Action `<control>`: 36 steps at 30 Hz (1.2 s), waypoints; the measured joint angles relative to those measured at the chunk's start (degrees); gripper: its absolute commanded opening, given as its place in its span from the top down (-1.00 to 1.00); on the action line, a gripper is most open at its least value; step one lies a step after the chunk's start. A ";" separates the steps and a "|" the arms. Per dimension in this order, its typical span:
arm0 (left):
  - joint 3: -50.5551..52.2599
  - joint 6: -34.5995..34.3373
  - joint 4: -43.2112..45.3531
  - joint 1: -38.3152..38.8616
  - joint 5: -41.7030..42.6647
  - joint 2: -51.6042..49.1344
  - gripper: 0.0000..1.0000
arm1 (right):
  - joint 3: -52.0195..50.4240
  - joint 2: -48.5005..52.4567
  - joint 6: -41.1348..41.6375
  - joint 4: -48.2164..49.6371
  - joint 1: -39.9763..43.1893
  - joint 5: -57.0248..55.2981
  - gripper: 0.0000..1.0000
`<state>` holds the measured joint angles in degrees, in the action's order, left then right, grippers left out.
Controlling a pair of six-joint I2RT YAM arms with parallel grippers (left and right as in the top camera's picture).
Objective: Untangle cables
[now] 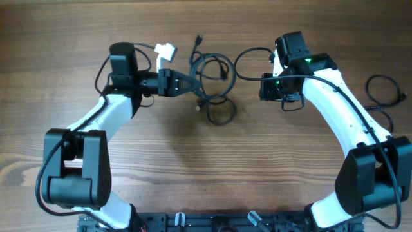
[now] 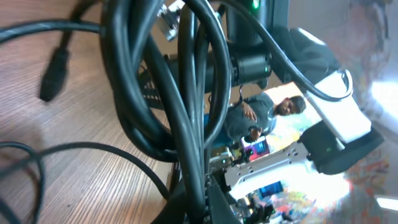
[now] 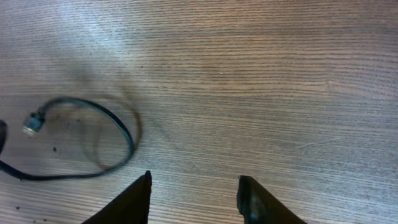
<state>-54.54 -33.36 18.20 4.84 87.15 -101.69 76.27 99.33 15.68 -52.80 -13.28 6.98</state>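
the cables hang as one knotted bundle toward 12 o'clock above the table, between the two arms. the left fingers reach in from 9 o'clock and are clamped together on the bundle. in the left wrist view several black strands run bunched through the grip. the right fingers stand apart over bare wood with nothing between them. at their 9 o'clock one loose loop hangs above the table, ending in a silvery plug. in the overhead view this strand hangs out of the bundle toward 6 o'clock; i cannot tell whether it is fully free. by my judgement the task is at an early stage. one cord is drawn partly out, and the rest is a tangle, with loops toward 6 o'clock left to pull apart.
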 measured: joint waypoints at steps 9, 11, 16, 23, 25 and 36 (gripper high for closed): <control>-0.33 8.15 -20.44 2.40 -11.41 0.00 0.92 | 2.71 -5.73 -7.28 -0.04 0.11 10.25 -0.15; -0.35 10.01 -25.18 3.10 -17.00 0.00 0.92 | 3.21 -7.69 -8.66 -0.68 0.11 12.90 -0.15; -1.16 10.95 -38.36 4.94 -32.02 0.00 0.92 | 3.39 -8.04 -9.84 -1.60 0.11 15.32 -0.15; -25.18 12.00 -78.03 9.40 -66.82 1.79 0.93 | 3.39 -8.04 -9.88 -0.76 0.11 15.41 -0.18; -29.16 11.10 -82.47 11.93 -77.20 2.64 0.92 | 3.39 -8.04 -8.81 -0.83 0.11 13.40 -0.20; -30.18 1.88 -86.58 25.20 -103.34 -10.16 0.89 | 3.39 -8.04 -4.15 -2.58 8.39 7.43 -0.29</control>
<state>-84.73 -31.48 -68.38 30.04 -16.19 -111.85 79.66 91.29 11.53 -55.37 -4.89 14.41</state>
